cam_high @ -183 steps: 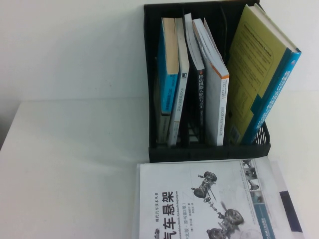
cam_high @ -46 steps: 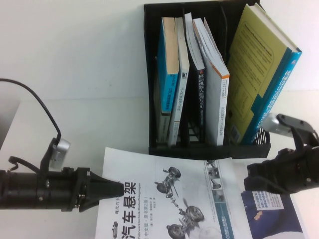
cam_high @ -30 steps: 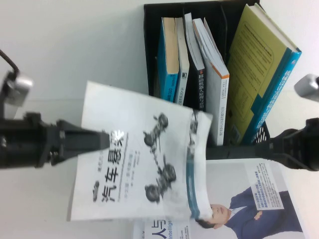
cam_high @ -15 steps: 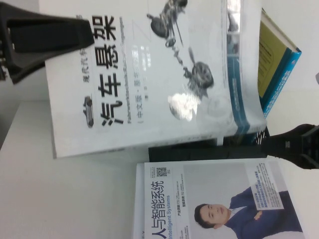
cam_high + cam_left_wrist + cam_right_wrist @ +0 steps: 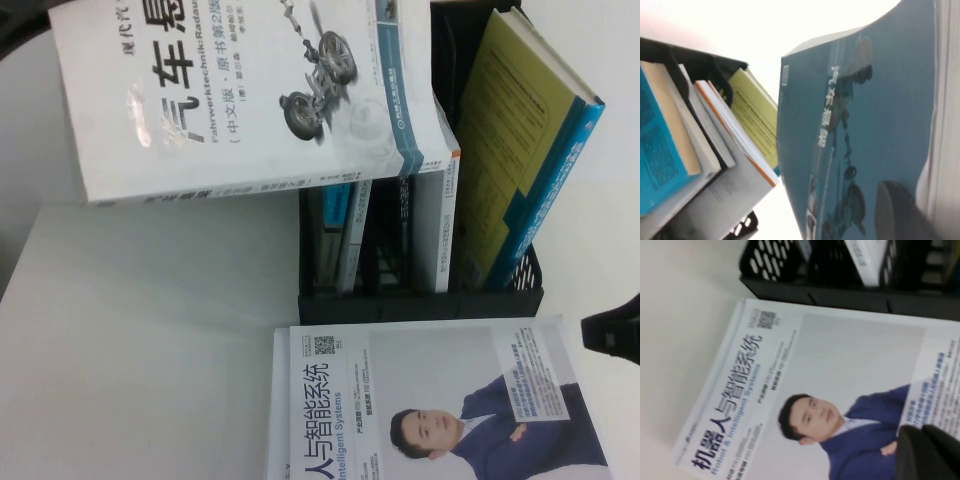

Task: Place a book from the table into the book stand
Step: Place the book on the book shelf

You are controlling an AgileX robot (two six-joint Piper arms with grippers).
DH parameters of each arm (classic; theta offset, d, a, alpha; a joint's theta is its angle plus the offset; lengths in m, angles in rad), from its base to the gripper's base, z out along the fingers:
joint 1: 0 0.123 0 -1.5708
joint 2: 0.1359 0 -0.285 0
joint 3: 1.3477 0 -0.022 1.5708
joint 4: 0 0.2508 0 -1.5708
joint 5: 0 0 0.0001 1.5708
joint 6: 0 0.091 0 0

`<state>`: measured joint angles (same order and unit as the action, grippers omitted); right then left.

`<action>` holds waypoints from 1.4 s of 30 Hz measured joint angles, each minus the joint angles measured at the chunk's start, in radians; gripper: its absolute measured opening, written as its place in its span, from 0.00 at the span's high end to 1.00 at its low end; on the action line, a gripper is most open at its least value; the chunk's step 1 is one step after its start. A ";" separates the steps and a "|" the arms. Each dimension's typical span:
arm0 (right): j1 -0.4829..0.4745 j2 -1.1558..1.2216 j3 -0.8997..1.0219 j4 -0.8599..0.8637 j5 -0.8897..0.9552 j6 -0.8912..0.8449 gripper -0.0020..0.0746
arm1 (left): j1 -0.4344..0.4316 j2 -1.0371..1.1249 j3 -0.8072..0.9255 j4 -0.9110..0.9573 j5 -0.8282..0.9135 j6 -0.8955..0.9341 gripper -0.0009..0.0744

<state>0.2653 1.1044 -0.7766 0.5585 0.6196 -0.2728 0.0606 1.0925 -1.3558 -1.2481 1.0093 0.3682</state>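
Overhead, the book (image 5: 250, 100) hangs off the table in the upper left of the high view, white front cover toward the camera. Its black title line runs from bottom to top near the cover's left side, and the teal stripe crosses the cover near its right edge. The frame's top cuts the cover off, so its far edge is out of sight and the long axis cannot be settled. The visible lower edge lies almost level, its right end a little higher.

The left gripper (image 5: 917, 220) shows in the high view's top left corner and in the left wrist view, clenched on the book, with one dark finger (image 5: 892, 207) pressed flat on the dark teal back cover. The other side of the grip is hidden behind the pages.

Below the book lies the white table (image 5: 150, 330). The book's lower right corner overlaps the left slots of the black book stand (image 5: 420, 300) in the upper middle, hiding the tops of the volumes standing there. An olive-yellow book (image 5: 520, 140) with a blue spine leans in the rightmost slot.

In front of the stand, at the lower middle, a white book with a suited man (image 5: 430, 400) lies flat, cut off by the bottom edge.

At the right edge, the right gripper (image 5: 615, 335) pokes in as a dark shape just beside that book. It is closed.
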 joint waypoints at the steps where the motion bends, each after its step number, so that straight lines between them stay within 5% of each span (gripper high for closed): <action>1: 0.000 -0.004 0.000 -0.043 0.012 0.029 0.98 | -0.026 0.010 -0.007 0.018 -0.026 -0.011 0.84; 10: 0.000 -0.106 0.015 -0.163 0.060 0.140 0.98 | -0.382 0.172 -0.147 0.339 -0.211 -0.205 0.84; 17: 0.000 -0.197 0.082 -0.169 0.106 0.144 0.98 | -0.525 0.369 -0.366 0.525 -0.251 -0.404 0.84; 30: 0.000 -0.190 0.106 -0.188 -0.059 0.170 0.98 | -0.584 0.513 -0.720 0.725 -0.182 -0.511 0.84; 42: 0.000 0.079 0.106 -0.092 -0.358 0.114 0.98 | -0.584 0.519 -0.747 0.709 -0.214 -0.516 0.84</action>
<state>0.2653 1.1832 -0.6711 0.4665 0.2615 -0.1588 -0.5235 1.6120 -2.1029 -0.5390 0.7952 -0.1477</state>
